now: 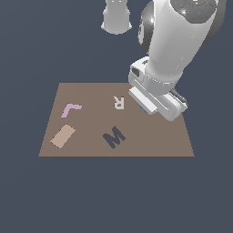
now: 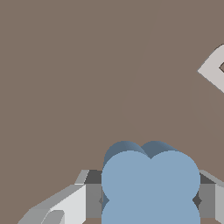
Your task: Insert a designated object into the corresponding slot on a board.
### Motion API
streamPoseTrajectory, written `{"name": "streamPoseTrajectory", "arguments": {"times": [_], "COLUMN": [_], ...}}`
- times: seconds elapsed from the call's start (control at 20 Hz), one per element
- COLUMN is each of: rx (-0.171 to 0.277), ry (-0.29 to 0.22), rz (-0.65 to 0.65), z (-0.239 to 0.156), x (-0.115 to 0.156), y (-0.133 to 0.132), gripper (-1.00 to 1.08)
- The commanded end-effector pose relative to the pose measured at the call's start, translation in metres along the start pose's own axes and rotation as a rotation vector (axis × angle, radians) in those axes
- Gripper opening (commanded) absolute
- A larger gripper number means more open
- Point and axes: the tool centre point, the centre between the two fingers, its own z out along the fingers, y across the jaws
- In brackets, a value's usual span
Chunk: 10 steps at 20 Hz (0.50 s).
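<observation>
Broadly, the board (image 1: 150,141) lies flat on a dark floor, its four edges free, with open floor beyond every side. Taking the dark M (image 1: 113,136) as landmark: a pale R (image 1: 118,102) sits beyond it toward the board's far edge, a pink L-shaped piece (image 1: 70,109) lies off toward the exterior view's left, and a tan rectangle (image 1: 63,136) sits nearer the left edge at about the M's level. Bare brown surface runs between the M and the near edge, and again from the M toward the exterior view's right edge. The arm's bulk covers the far right part of the board, beyond and to the right of the M, so the slot cannot be made out in either view.

In the wrist view the blue clover (image 2: 151,183) fills the lower middle, sitting between the two fingers (image 2: 92,199) of the gripper (image 2: 151,200). The fingers press against its opposite sides, pinching it. Plain board (image 2: 87,78) stretches under and ahead of the piece, and a pale corner of a letter piece (image 2: 213,69) pokes in at the frame's edge. Whether the clover touches the board or hangs above it cannot be told. In the exterior view the hand (image 1: 157,100) hangs low over the board, right of the R, and hides the clover.
</observation>
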Motion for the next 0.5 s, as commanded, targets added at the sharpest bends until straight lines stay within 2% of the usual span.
{"name": "streamPoseTrajectory", "arguments": {"times": [0.0, 0.45], "rx": [0.001, 0.001], "ry": [0.000, -0.001], "rz": [0.102, 0.393], "z": [-0.001, -0.002], "x": [-0.008, -0.035], "y": [0.006, 0.019], "gripper": [-1.00, -1.00]}}
